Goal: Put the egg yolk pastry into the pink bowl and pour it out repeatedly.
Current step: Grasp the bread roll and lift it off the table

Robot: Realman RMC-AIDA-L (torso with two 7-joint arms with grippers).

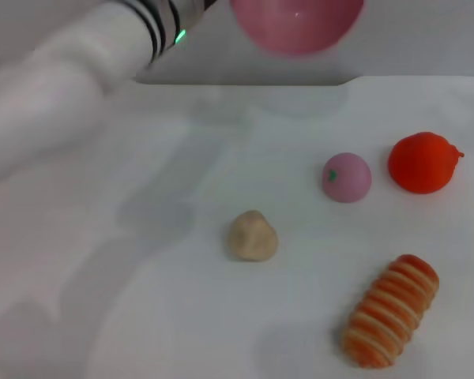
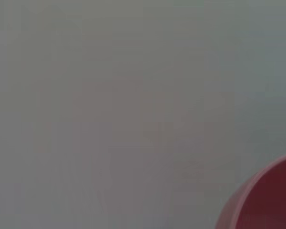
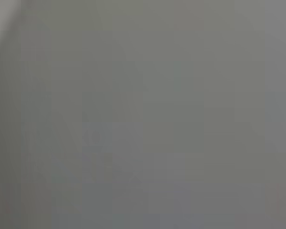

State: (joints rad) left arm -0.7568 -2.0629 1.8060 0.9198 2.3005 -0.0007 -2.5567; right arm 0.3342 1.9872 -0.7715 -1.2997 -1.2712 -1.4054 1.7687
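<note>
The egg yolk pastry (image 1: pixel 252 236), a small beige dome, sits on the white table near the middle, apart from everything else. The pink bowl (image 1: pixel 295 24) is up at the top edge of the head view, above the table's far edge, cut off by the frame. Its rim also shows in the left wrist view (image 2: pixel 264 198). My left arm (image 1: pixel 79 87) reaches from the left up to the bowl; its wrist (image 1: pixel 164 25) ends beside the bowl and the fingers are out of sight. My right gripper is out of view.
A pink ball with a green mark (image 1: pixel 347 177) and an orange-red round fruit (image 1: pixel 423 162) lie at the right. A long orange-striped bread roll (image 1: pixel 391 310) lies at the front right. The table's far edge (image 1: pixel 245 81) runs below the bowl.
</note>
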